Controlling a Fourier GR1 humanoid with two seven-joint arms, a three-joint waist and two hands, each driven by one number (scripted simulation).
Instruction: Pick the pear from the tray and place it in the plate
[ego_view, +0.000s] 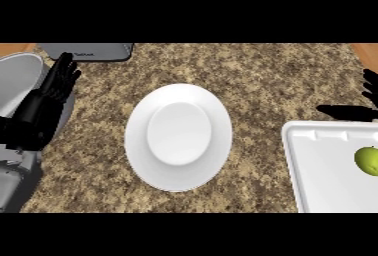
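Note:
A green pear (367, 160) lies on the white tray (325, 170) at the right edge, partly cut off by the view. A white plate (178, 136) sits in the middle of the speckled counter with nothing on it. My right hand (354, 111) shows at the right edge just beyond the tray's far rim, thumb pointing left and fingers straight, above and apart from the pear. My left hand (46, 100) rests open at the left, fingers pointing up, far from the plate.
A grey appliance (87, 51) stands at the back left. A large white rounded vessel (18, 80) lies under my left hand at the left edge. Bare counter (258, 80) surrounds the plate.

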